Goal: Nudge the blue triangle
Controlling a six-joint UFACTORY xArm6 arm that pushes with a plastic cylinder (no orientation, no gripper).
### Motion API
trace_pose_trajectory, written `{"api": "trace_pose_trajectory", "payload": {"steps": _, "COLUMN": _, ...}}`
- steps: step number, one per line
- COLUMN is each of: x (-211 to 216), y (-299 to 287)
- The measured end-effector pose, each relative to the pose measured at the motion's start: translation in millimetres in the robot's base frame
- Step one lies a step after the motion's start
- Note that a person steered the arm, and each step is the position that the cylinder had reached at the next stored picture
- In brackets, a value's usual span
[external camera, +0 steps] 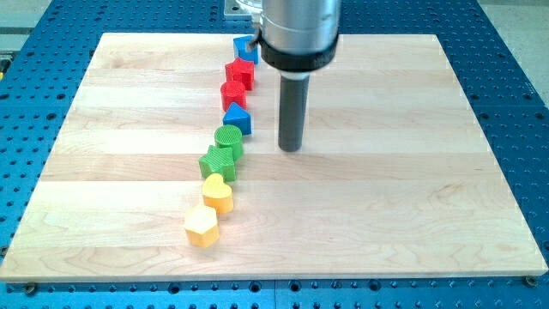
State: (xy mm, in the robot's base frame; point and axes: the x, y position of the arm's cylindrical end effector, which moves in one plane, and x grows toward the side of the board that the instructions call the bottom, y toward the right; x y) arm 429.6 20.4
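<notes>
A pale wooden tabletop (386, 197) sits on a blue perforated bench (515, 86). Starting from the view's left, a chain of eight blocks climbs from lower left toward the top centre. Lowest is a yellow hexagon (202, 226), and touching it just above is a yellow heart (218, 193). Next come two greens: a green star-like block (217, 161) and a green cylinder (229, 139), pressed close together. Above them sits the blue triangle (238, 118), its point up, roughly midway up the tabletop. Then two reds, a red cylinder-like block (233, 93) and a red star-shaped one (240, 73), and last a second blue block (244, 48) near the top edge, partly hidden behind the arm, so its shape is unclear. That makes two yellow, two green, two red, two blue.

To the right of the chain the arm (298, 30) hangs straight down, a grey collar with a dark rod below. My tip (292, 148) rests on the wood just right of the blue triangle, with a small gap between them. The tool has no jaws to open or close; it holds nothing.
</notes>
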Motion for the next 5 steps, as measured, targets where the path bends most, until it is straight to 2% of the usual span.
{"api": "trace_pose_trajectory", "payload": {"steps": 2, "x": -4.2, "y": 1.6}}
{"api": "trace_pose_trajectory", "payload": {"steps": 4, "x": -4.2, "y": -51.8}}
{"api": "trace_pose_trajectory", "payload": {"steps": 5, "x": -9.2, "y": -53.3}}
